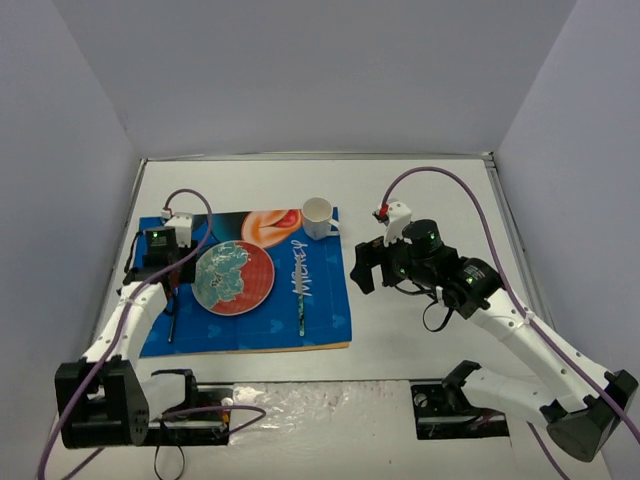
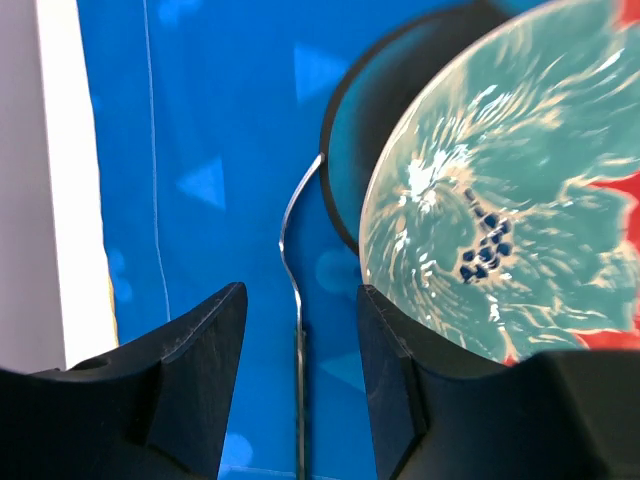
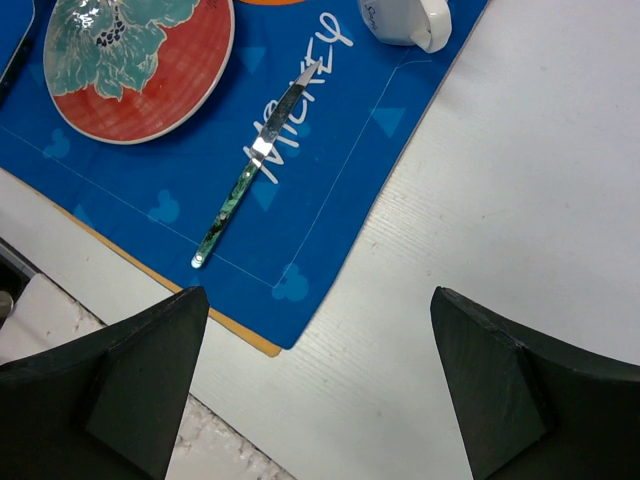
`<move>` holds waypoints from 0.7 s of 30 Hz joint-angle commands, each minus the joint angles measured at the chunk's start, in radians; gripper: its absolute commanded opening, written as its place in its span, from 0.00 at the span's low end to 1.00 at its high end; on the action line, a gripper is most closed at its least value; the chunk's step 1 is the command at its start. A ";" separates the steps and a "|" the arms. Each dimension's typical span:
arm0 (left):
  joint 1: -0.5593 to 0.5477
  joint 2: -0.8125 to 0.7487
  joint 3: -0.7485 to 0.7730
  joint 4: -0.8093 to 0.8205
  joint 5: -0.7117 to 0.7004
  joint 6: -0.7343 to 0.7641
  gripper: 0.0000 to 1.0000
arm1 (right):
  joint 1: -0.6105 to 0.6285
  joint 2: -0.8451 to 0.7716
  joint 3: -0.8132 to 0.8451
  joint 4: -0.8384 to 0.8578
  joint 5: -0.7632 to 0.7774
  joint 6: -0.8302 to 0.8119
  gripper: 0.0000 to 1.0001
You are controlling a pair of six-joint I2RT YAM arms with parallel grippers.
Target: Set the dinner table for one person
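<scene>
**As Things Stand: Place Setting Status**

Where it fills the top view from the arm bases to the far wall, the white surface carries a blue placemat left of centre. On the placemat lie a red-and-teal plate, a knife to its right, a white mug at the upper right corner, and a fork just left of the plate.

Left hand: open, one finger on each side of the fork handle, gripping nothing.

Right hand: open and empty, above bare surface right of the placemat.
</scene>
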 commanded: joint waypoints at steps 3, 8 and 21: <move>-0.051 0.121 0.084 -0.020 -0.238 -0.125 0.41 | -0.006 -0.042 -0.010 0.049 -0.010 0.009 0.90; -0.047 0.215 0.130 -0.030 -0.250 -0.096 0.27 | -0.006 -0.050 -0.010 0.047 -0.005 0.001 0.90; 0.013 0.335 0.190 -0.019 -0.123 0.006 0.16 | -0.007 -0.045 -0.006 0.044 0.012 -0.015 0.90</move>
